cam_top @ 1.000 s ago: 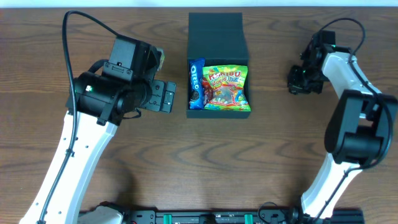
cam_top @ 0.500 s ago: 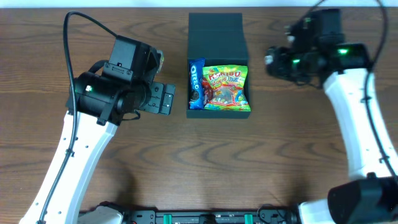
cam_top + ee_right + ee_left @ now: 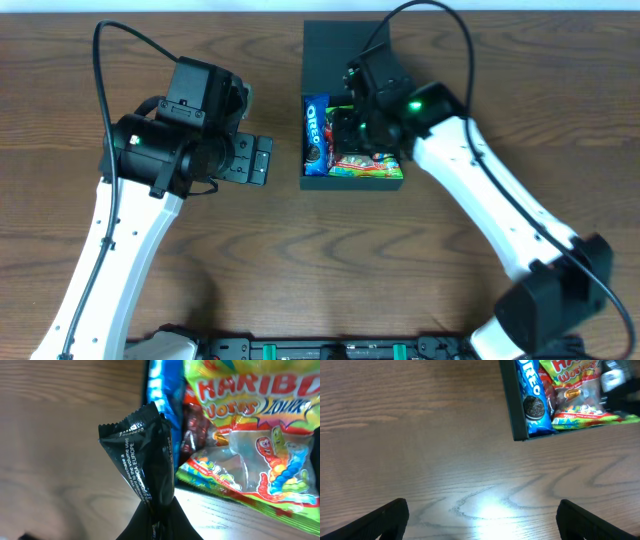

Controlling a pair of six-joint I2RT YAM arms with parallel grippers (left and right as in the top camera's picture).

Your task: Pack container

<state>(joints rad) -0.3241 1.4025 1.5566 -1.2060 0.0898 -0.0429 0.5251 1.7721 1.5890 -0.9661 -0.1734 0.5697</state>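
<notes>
Dark teal-black cardboard container (image 3: 325,55) sits at the far middle of the wooden table (image 3: 300,270), with its hinged flap lid folded back flat toward the far edge. The box body is nearer me and its top is uncovered.

Inside, a blue Oreo packet (image 3: 317,135) lies along the left wall. A green and yellow Haribo bag (image 3: 365,165) and a small dark red packet fill the rest of the box and touch the Oreo.

My right gripper (image 3: 365,125) is over the box, arm reaching in from the right side. In the right wrist view its fingers are pressed together at the bottom of frame, pinching a black packet (image 3: 145,455) by its lower end. The packet stands up from the grip, with a crimped top edge and small white print down one side. Behind it I see the Oreo packet (image 3: 160,385) and the Haribo bag (image 3: 250,435). I can't tell whether the black packet touches either of them.

My left gripper (image 3: 250,160) hangs over bare table just left of the box, apart from it. In the left wrist view the fingers (image 3: 385,520) are spread wide with nothing between them, only wood grain and a glare spot below. The container's near left corner (image 3: 513,400) shows at the top right of that view, with Oreo (image 3: 532,400) and Haribo (image 3: 575,395) inside.
</notes>
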